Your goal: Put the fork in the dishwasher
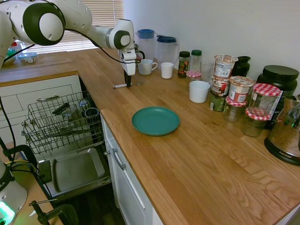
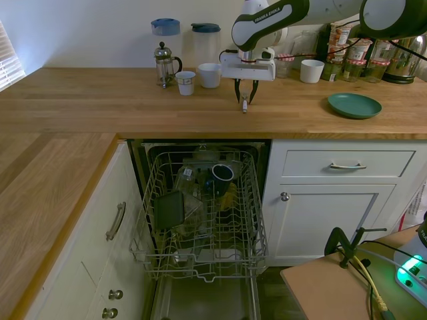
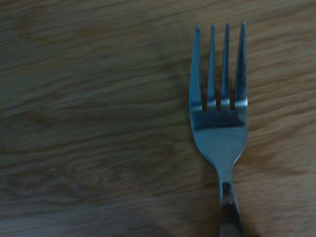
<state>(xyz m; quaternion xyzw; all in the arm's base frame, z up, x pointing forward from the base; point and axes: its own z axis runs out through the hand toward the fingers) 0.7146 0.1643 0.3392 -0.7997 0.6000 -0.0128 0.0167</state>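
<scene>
Silver fork (image 1: 125,86) flat on countertop (image 1: 187,154) near white mug (image 1: 146,67), gripper (image 2: 244,100) spread astride its handle, ungrasped; lift and transfer to dishwasher (image 2: 200,220) remaining.

Green plate (image 1: 155,121), mugs, jars on counter (image 1: 197,154)

White Franka arm reaching out over the wooden worktop, wrist turned straight down, black two-finger gripper (image 2: 245,100) pointing vertically at the surface, fingers (image 2: 237,93) spread apart in the second exterior view, tips low, just above the wood
</scene>
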